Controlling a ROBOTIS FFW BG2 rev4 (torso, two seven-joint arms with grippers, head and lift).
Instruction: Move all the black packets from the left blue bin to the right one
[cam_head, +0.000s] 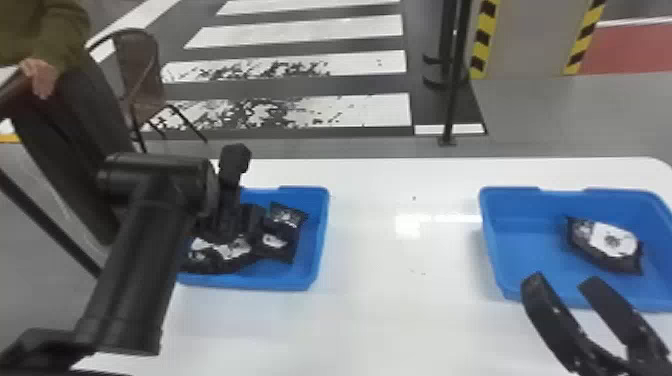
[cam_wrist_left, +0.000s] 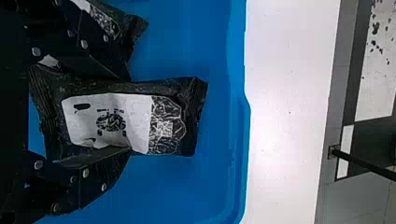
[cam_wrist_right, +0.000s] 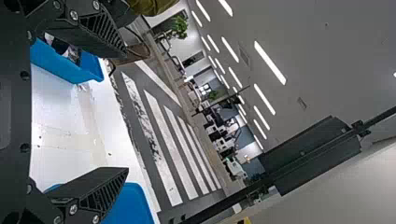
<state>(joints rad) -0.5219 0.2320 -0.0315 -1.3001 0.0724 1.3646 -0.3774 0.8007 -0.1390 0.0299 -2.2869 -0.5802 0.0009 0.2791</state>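
In the head view my left gripper (cam_head: 240, 225) is low in the left blue bin (cam_head: 320, 240), among several black packets (cam_head: 220, 252). The left wrist view shows my left gripper (cam_wrist_left: 127, 114) closing on a black packet (cam_wrist_left: 163, 123) with a white label, one finger along each long side. Another packet (cam_wrist_left: 133, 30) lies beside it. My right gripper (cam_head: 557, 282) is parked open at the near edge of the right blue bin (cam_head: 520, 240), which holds one black packet (cam_head: 610, 245). Its two fingers stand wide apart in the right wrist view, the gripper (cam_wrist_right: 126, 111) holding nothing.
A white table (cam_head: 400, 280) carries both bins, with a wide stretch of tabletop between them. Past its far edge stand a dark pole (cam_head: 452, 90) and a chair (cam_head: 142, 75). The left arm covers the left bin's left side in the head view.
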